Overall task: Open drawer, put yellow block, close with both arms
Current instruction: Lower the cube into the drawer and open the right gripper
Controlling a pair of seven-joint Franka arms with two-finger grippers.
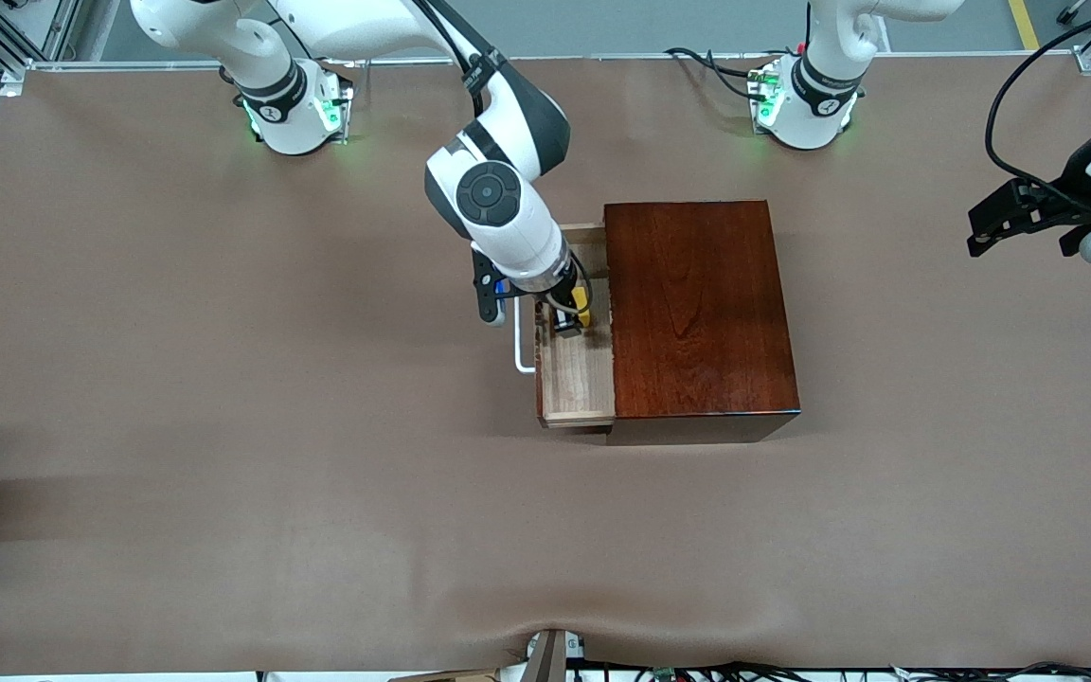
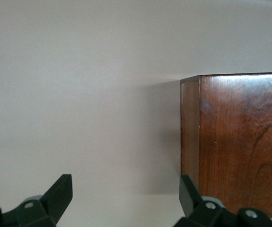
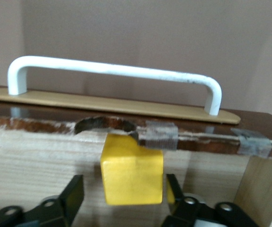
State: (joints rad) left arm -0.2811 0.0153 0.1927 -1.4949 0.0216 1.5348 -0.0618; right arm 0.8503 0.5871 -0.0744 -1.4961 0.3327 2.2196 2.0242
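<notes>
The dark mahogany box (image 1: 697, 313) stands mid-table with its drawer (image 1: 576, 384) pulled out toward the right arm's end, white handle (image 1: 521, 356) outermost. My right gripper (image 1: 568, 322) reaches down into the drawer. Its fingers are open on either side of the yellow block (image 1: 581, 305). In the right wrist view the block (image 3: 132, 172) sits inside the pale tray against the drawer front, under the handle (image 3: 117, 71), with a clear gap to one finger (image 3: 72, 194). My left gripper (image 1: 981, 232) hovers open and empty over the table at the left arm's end. Its wrist view shows the box (image 2: 240, 142).
The brown table cover (image 1: 223, 426) is bare around the box. Pieces of tape (image 3: 160, 135) sit on the top edge of the drawer front. The arms' bases (image 1: 295, 109) stand at the table's back edge.
</notes>
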